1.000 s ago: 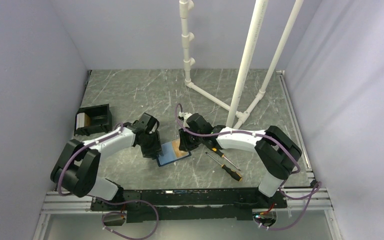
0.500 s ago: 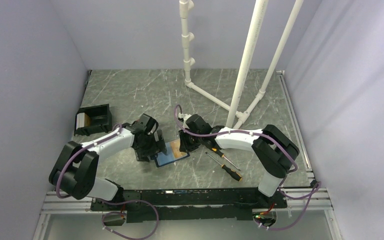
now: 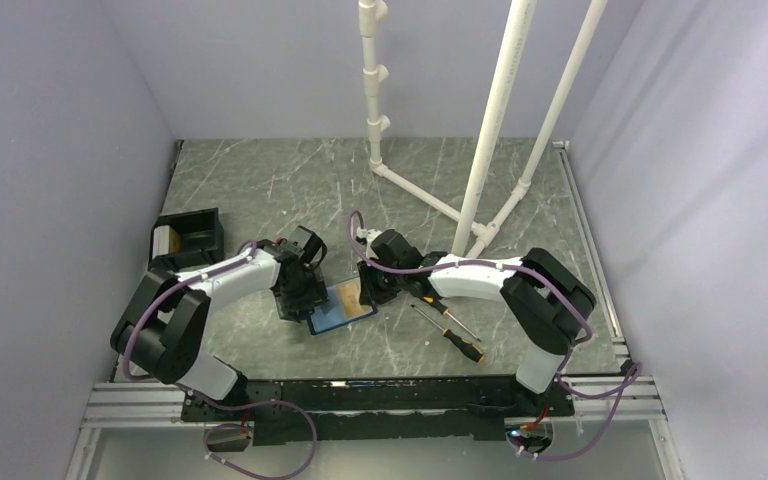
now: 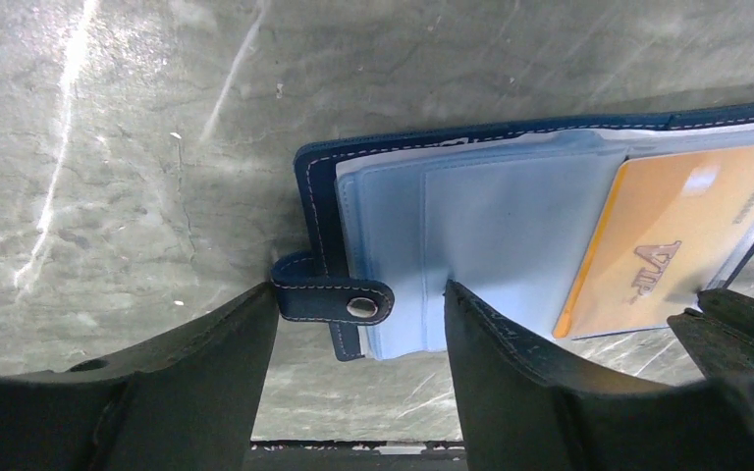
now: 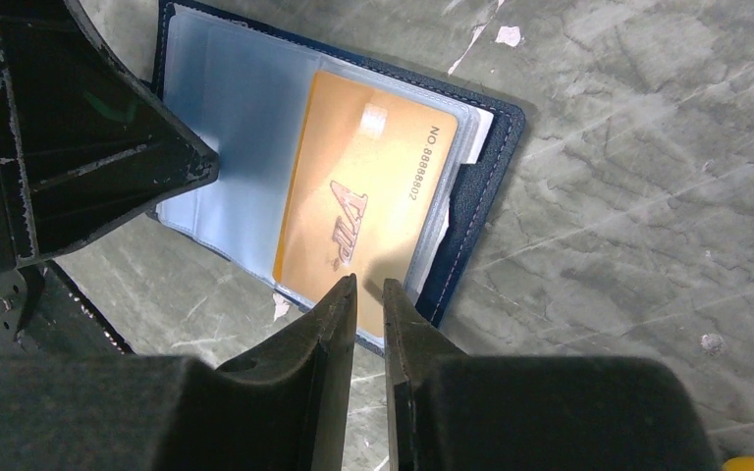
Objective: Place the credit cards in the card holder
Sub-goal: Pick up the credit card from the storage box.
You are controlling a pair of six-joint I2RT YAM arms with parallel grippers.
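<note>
Holder (image 4: 319,167) has slid slightly toward left gripper (image 4: 358,294) since 1 second ago. Left jaws stand apart, straddling clasp tab (image 4: 329,299), 1 finger over sleeve (image 4: 491,216) edge. Right gripper (image 5: 369,285) nearly closed, slim gap; whether nipping anything, cannot tell. Card (image 5: 363,206) just beyond right tips, seemingly mostly inside sleeve. Likely seating step: left steadies holder, right pushes card edge squarely and low, avoiding buckling or dragging.

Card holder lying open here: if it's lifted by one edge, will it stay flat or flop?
Likely floppy: the card holder is a stitched soft cover with thin clear sleeves, so a lifted edge would probably fold. It looks thin and light, so a push should slide it on the smooth table. The card in its sleeve may stiffen that side.
</note>
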